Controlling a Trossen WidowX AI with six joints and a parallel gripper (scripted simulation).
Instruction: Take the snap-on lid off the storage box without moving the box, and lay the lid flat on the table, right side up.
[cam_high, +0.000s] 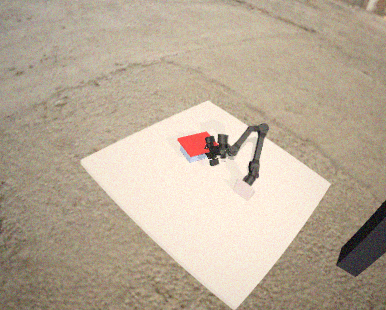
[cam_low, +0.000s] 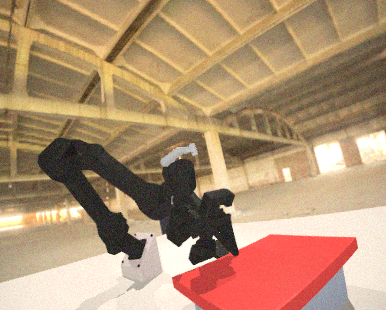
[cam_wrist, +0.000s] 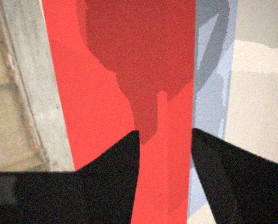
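The red lid (cam_high: 192, 143) (cam_low: 285, 265) (cam_wrist: 95, 110) lies on the pale blue storage box (cam_high: 192, 157) (cam_low: 327, 295) (cam_wrist: 215, 110), covering its top. No gap between lid and box can be made out. My gripper (cam_high: 213, 150) (cam_low: 216, 254) (cam_wrist: 164, 136) is at the lid's edge on the arm's side. It is shut on the lid: in the wrist view one finger is over the red surface and the other is beside the lid's edge, against the blue side. The exact contact of the fingertips is hidden in the top and exterior views.
The box stands on a white table top (cam_high: 200, 220), toward its far left part in the top view. The arm's pale base (cam_high: 244, 189) (cam_low: 142, 265) stands to the lower right of the gripper in that view. A dark beam (cam_high: 360, 255) shows at the lower right, off the table top.
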